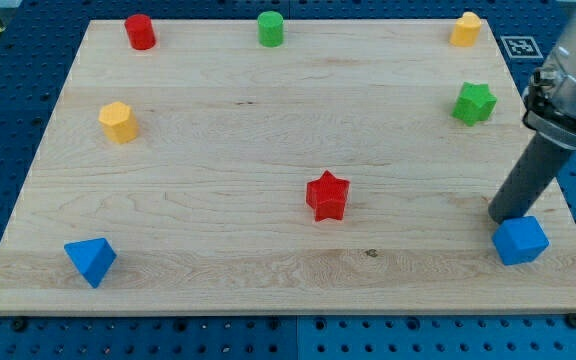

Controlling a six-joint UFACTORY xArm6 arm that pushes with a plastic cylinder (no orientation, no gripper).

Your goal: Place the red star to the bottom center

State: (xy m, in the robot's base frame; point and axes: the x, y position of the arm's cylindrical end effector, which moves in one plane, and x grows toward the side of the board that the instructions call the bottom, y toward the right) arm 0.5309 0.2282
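Note:
The red star point(327, 195) lies on the wooden board point(218, 150), a little right of the middle and below it. My tip point(501, 217) stands far to the star's right, near the board's right edge. It touches the top left side of a blue cube point(520, 240). The rod slants up to the view's right.
A red cylinder point(140, 31), a green cylinder point(270, 28) and a yellow block point(465, 29) stand along the top edge. A green star point(474, 103) is at the right, a yellow hexagon block point(118, 122) at the left, a blue triangle block point(90, 260) at the bottom left.

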